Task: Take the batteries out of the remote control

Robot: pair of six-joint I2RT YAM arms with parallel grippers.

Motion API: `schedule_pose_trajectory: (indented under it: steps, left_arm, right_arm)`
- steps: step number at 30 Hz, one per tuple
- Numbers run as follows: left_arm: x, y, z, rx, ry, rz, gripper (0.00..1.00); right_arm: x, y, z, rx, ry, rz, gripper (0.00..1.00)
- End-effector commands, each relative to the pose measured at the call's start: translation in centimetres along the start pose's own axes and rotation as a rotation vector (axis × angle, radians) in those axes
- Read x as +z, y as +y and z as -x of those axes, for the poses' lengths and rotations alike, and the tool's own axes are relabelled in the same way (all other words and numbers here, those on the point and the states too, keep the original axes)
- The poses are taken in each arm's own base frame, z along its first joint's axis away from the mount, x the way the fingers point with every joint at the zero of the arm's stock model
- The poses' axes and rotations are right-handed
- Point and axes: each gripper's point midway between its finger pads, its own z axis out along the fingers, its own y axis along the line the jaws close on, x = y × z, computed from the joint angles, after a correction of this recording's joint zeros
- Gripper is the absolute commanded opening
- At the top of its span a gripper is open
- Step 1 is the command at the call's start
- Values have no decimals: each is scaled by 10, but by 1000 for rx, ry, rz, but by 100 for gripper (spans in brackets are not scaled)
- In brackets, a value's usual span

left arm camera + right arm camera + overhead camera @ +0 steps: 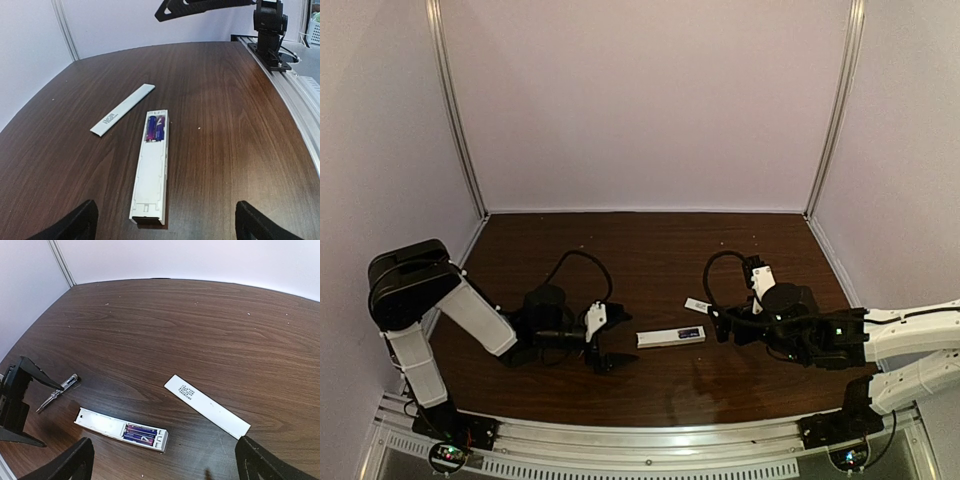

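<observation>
Sitting in the remote control (150, 175) are two batteries (155, 128).

We take this for a robotics lab test cell. Plain pale wall panels (640, 100) box in a dark wood-grain surface (650, 250) on three sides, with aluminium posts (458, 110) standing at its far corners. An aluminium rail (650, 440) runs along the near edge, and the cabled left arm (480, 320) and right arm (910, 325) are bolted to it.

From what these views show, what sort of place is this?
Likely a robot test booth: plain white walls with metal corner posts, a wooden table, and two arms bolted to a rail.
</observation>
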Motion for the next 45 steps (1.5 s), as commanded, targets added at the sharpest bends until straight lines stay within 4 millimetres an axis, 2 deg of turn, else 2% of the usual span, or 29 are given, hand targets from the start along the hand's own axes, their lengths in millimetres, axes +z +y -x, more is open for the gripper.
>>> schedule_pose_trajectory:
  steps: [1,4,6,12,18,23,28,33,42,45]
  left_arm:
    - [-12,21,21,-8,-53,139,97]
    - [-26,49,21,-66,-46,326,97]
    - [-35,59,22,-90,-47,396,97]
    - [-39,71,10,-190,23,468,97]
    - [-46,80,-13,-291,104,556,88]
    - [-50,75,-27,-346,144,560,78]
    - [-51,68,-35,-400,180,538,68]
    - [-56,64,-44,-443,217,549,63]
    - [-55,46,-59,-469,299,548,52]
    - [-55,43,-60,-460,330,565,41]
  right_arm:
    - [0,-6,-9,-9,33,-10,100]
    - [0,-4,-11,-9,41,-2,100]
    - [0,-2,-11,-8,51,6,100]
    - [-1,-1,-13,13,78,5,100]
    - [-1,7,-25,78,125,54,100]
    - [-3,16,-36,144,165,105,100]
    - [-3,27,-42,138,204,112,100]
    - [-3,39,-48,129,233,124,100]
    - [-2,45,-61,105,269,112,100]
    - [-3,47,-63,101,272,112,100]
